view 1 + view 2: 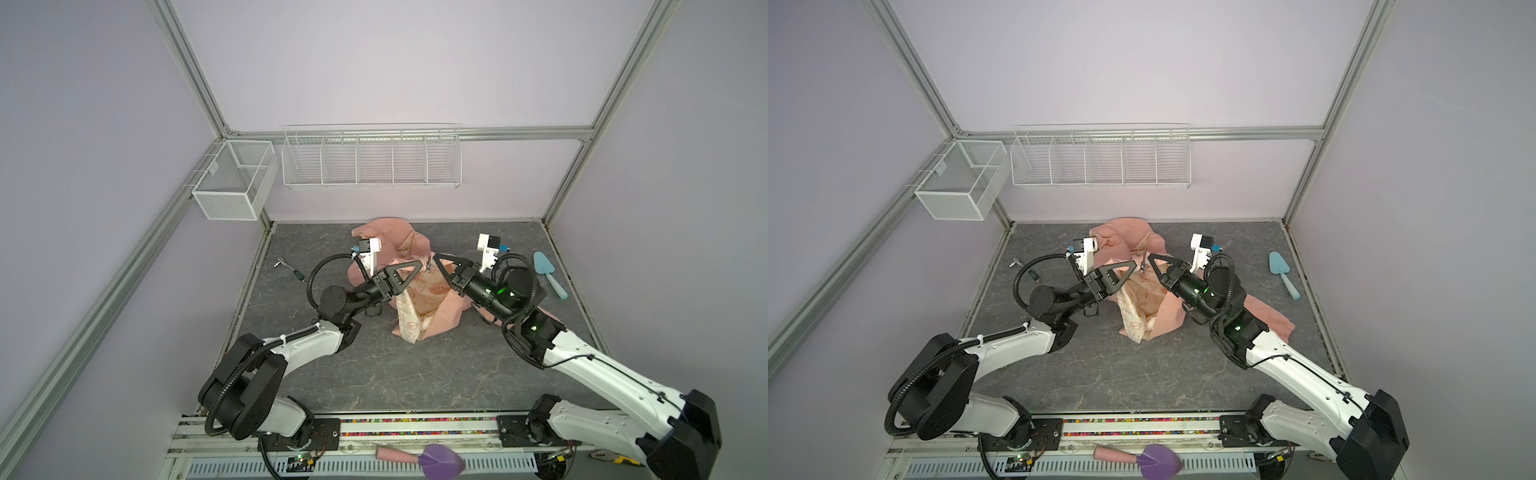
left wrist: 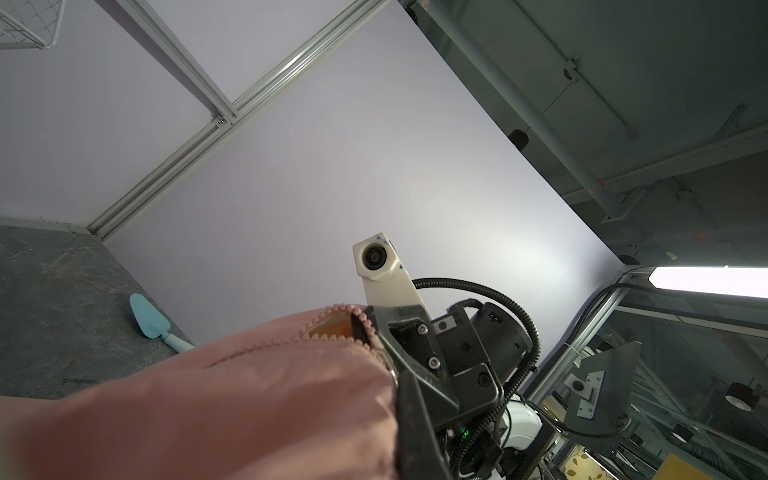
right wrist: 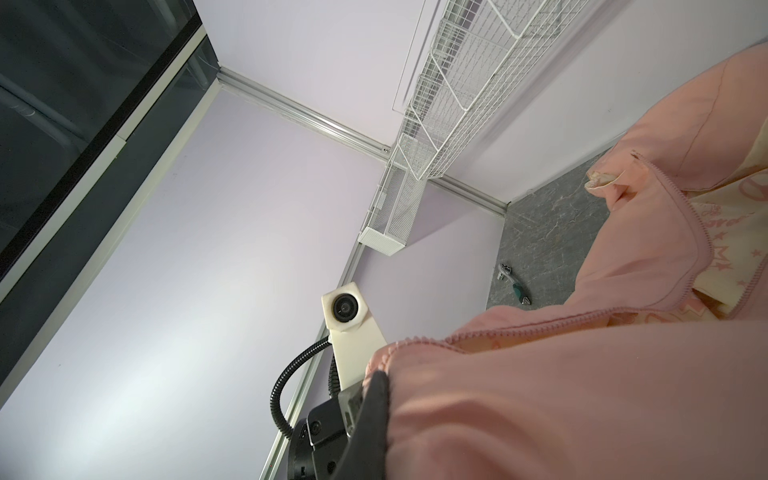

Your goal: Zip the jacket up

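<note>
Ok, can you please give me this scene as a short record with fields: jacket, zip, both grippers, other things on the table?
jacket: salmon pink, bunched, held up at the middle, cream lining showing
zip: open, its two sides apart
left gripper: shut on the jacket's front edge
right gripper: shut on the other front edge
also on table: blue scoop by the right arm, small tool by the left arm

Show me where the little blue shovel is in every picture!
A top view: the blue shovel lies far right, apart from the pink jacket.
A top view: same far-right spot.
Left wrist view: it peeks out just beyond the jacket's edge.
Right wrist view: not in it.
Shared landmark: the pink jacket, seen in all four.
</note>
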Controlling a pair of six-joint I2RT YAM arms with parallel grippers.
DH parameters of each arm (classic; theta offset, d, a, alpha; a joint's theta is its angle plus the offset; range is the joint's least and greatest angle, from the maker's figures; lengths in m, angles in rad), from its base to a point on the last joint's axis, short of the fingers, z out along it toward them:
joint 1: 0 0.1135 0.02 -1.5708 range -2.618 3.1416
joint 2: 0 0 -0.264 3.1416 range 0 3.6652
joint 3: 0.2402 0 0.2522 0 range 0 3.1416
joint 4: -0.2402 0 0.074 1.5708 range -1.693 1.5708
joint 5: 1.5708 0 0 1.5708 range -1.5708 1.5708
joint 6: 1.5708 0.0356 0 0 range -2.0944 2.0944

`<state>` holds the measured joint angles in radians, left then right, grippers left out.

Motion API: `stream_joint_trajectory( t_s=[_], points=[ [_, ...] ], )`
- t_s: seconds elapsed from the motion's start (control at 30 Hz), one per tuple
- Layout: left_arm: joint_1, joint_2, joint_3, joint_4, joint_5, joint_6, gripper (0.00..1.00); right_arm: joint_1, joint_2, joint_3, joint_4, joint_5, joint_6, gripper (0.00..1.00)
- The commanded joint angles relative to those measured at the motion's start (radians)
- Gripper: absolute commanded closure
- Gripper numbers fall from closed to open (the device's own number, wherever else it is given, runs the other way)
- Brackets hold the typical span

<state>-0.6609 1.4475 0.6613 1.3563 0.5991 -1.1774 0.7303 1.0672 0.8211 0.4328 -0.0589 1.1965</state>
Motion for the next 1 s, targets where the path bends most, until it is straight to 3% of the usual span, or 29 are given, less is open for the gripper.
stream_joint_trajectory(
  t_s=[0.0, 0.97],
  points=[
    [0.001, -0.019, -0.014, 0.060, -0.005, -0.002, 1.00, 0.008, -0.037, 0.007, 0.010, 0.041, 0.000, 0.94],
    [0.001, -0.029, -0.011, 0.060, -0.007, 0.010, 1.00, 0.021, 0.003, 0.038, -0.013, 0.041, 0.002, 0.94]
  ],
)
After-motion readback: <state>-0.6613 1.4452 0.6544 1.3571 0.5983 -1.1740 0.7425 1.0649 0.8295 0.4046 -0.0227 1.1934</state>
